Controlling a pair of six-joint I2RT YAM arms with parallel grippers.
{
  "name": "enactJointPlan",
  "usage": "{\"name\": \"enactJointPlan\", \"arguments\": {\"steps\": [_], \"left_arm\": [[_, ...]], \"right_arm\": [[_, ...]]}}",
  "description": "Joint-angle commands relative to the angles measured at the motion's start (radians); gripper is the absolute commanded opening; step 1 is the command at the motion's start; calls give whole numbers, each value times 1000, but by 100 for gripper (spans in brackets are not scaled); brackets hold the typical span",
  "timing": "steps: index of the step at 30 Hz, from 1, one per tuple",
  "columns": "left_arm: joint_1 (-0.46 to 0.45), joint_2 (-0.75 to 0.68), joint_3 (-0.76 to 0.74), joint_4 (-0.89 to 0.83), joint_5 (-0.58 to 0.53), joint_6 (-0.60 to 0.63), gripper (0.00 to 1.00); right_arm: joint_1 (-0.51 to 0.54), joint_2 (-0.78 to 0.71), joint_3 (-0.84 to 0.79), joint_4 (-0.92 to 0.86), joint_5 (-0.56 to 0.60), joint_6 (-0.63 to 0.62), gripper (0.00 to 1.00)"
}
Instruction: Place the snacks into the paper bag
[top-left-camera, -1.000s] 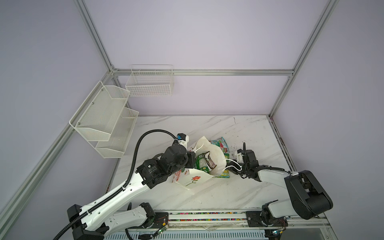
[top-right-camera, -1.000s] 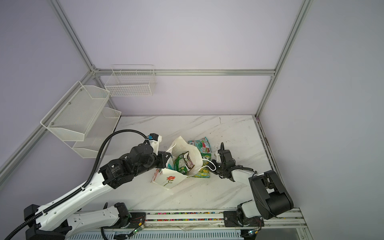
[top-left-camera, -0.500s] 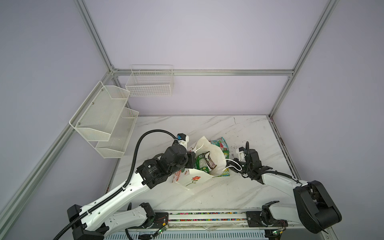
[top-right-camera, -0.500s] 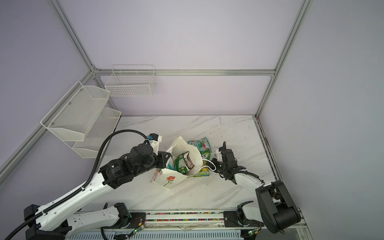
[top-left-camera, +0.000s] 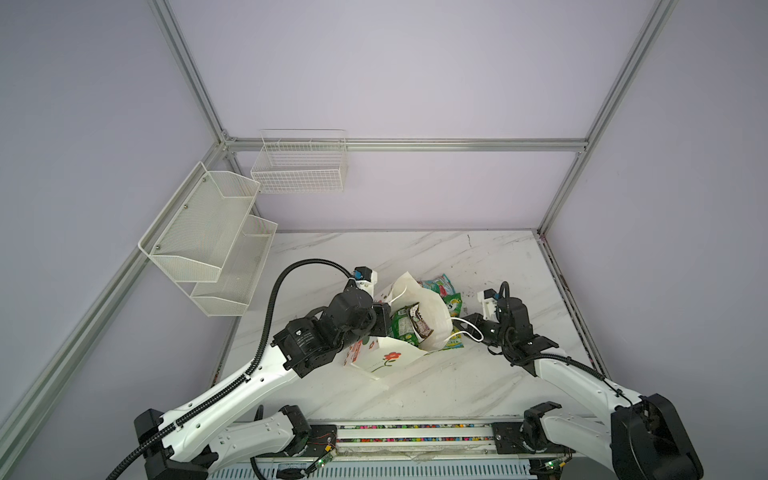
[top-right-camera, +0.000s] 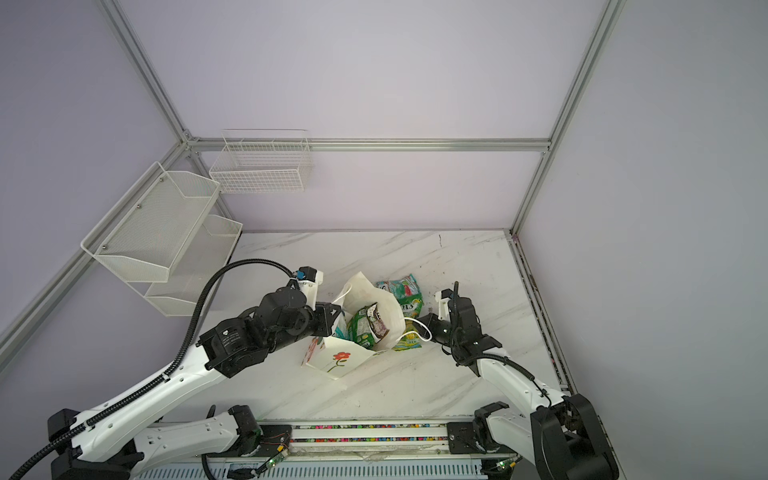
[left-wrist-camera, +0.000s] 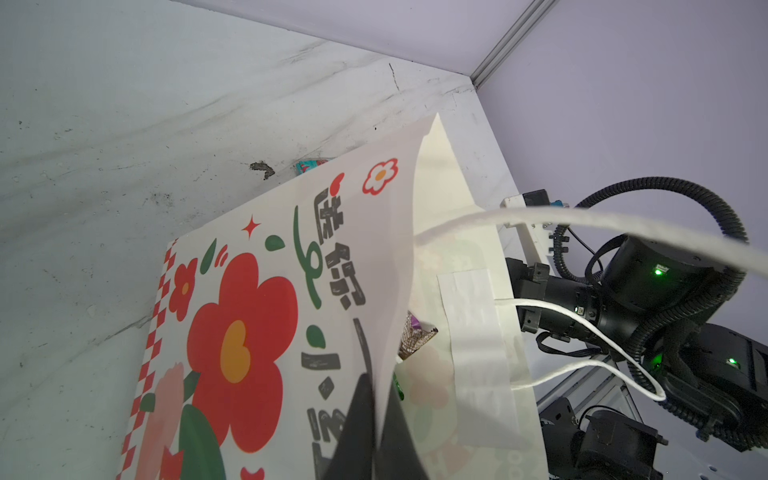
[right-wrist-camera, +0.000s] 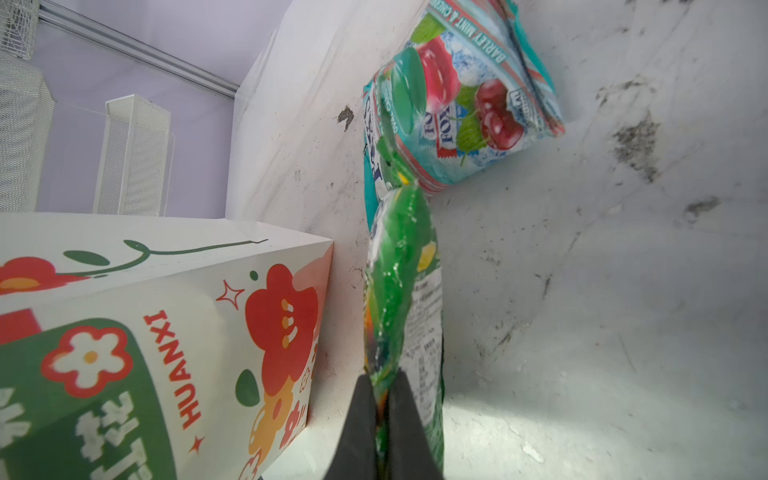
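there, left pincer (left-wrist-camera: 376, 388) tight on flowered cream paper bag (left-wrist-camera: 249, 316), right pincer (right-wrist-camera: 383, 388) tight on green pouch (right-wrist-camera: 399, 266)

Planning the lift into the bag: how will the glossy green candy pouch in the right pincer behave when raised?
Probably floppy: the glossy green candy pouch is pinched at one thin edge by the right pincer, and its film looks crinkled, so it may sag or swing. The shiny film may be slippery in that narrow grip.

Cream paper bag (left-wrist-camera: 291, 291) with red flowers; green packet (right-wrist-camera: 401, 291); teal pouch (right-wrist-camera: 465, 104).
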Motion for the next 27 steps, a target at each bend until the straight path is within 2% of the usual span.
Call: {"name": "enactJointPlan", "arguments": {"steps": [1,27], "left_arm": [[-2,-21,96,35,-16,2,0],[-1,-52,89,18,-75,-7,0]], "right_arm": [[4,-37,32,-11,-14,13,0],[3,-236,139,-126,16,58,0]]}}
